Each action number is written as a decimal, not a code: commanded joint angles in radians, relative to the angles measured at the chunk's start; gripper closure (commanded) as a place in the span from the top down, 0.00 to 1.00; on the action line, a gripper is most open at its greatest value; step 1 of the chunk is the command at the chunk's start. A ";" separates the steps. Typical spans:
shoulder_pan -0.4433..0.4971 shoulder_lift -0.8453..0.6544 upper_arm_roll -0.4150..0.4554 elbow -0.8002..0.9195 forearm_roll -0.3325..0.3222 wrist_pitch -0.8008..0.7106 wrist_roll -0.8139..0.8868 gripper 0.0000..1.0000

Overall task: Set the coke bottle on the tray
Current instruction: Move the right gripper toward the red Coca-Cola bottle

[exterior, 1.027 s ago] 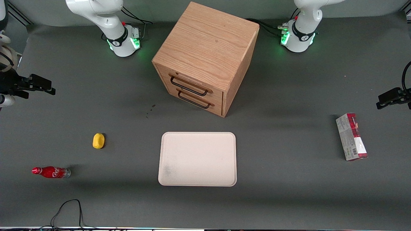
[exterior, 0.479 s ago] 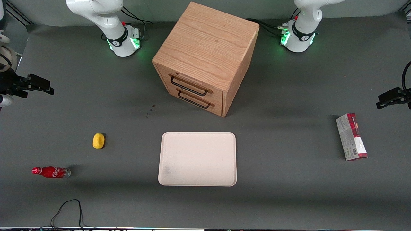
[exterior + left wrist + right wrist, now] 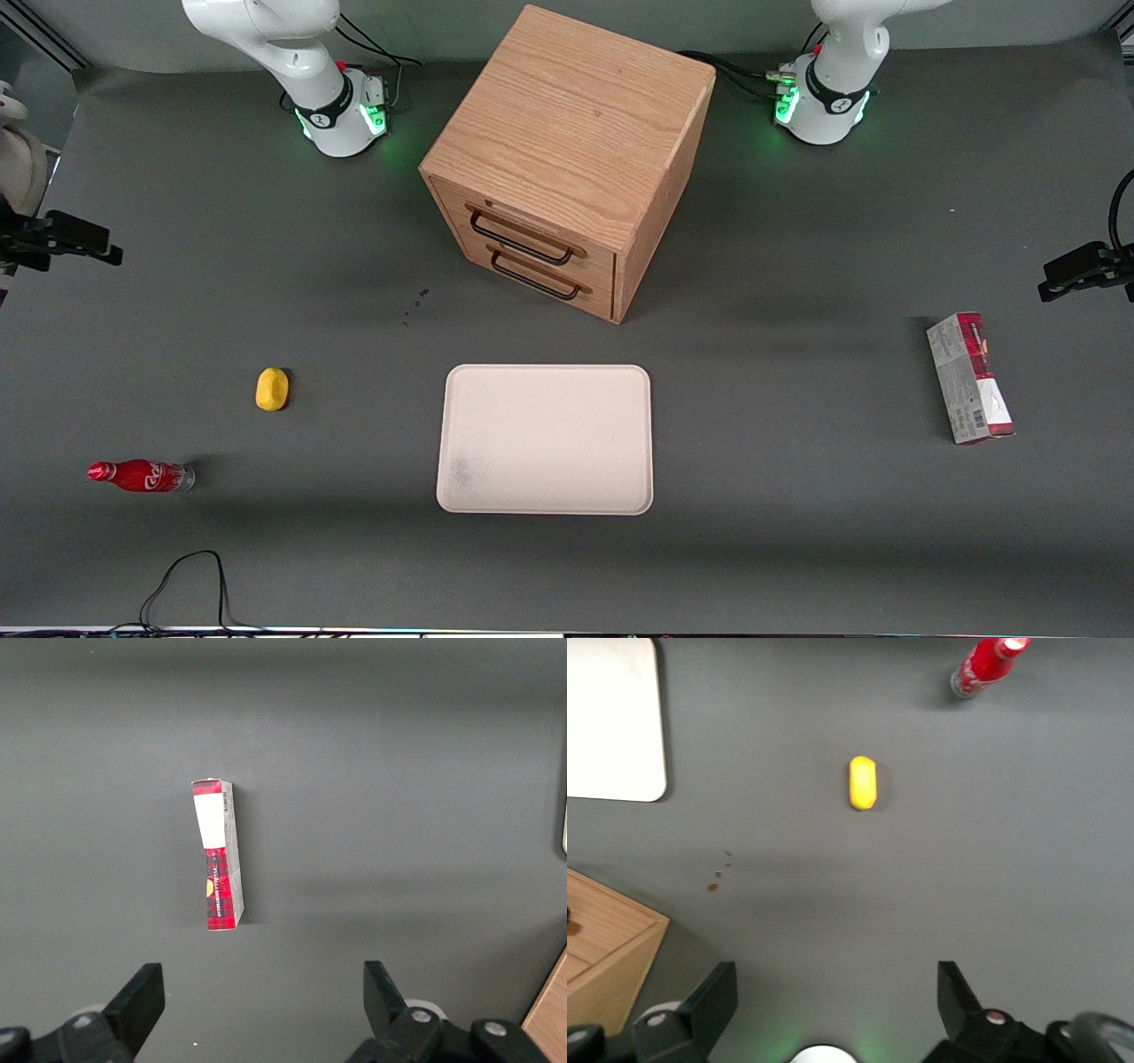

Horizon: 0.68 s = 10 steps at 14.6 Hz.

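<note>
My gripper point(image 3: 89, 246) has drifted closer to the desk's working-arm edge since a second ago, fingers spread wide, holding nothing. The coke bottle point(image 3: 140, 476) lies unmoved on its side near the desk's front corner at my end, well apart from the tray point(image 3: 545, 439).

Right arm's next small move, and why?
Probably carry the gripper toward the front camera and down over the coke bottle. The gripper hangs high with fingers open and empty; the bottle lies on its side on the table, apart from the tray, which holds nothing, and nearer the camera than the yellow object.
</note>
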 commanded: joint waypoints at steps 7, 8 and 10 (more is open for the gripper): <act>-0.178 0.555 0.009 0.583 0.014 0.064 -0.230 1.00; -0.178 0.577 0.009 0.581 0.014 0.089 -0.232 1.00; -0.178 0.629 0.016 0.583 0.017 0.150 -0.233 1.00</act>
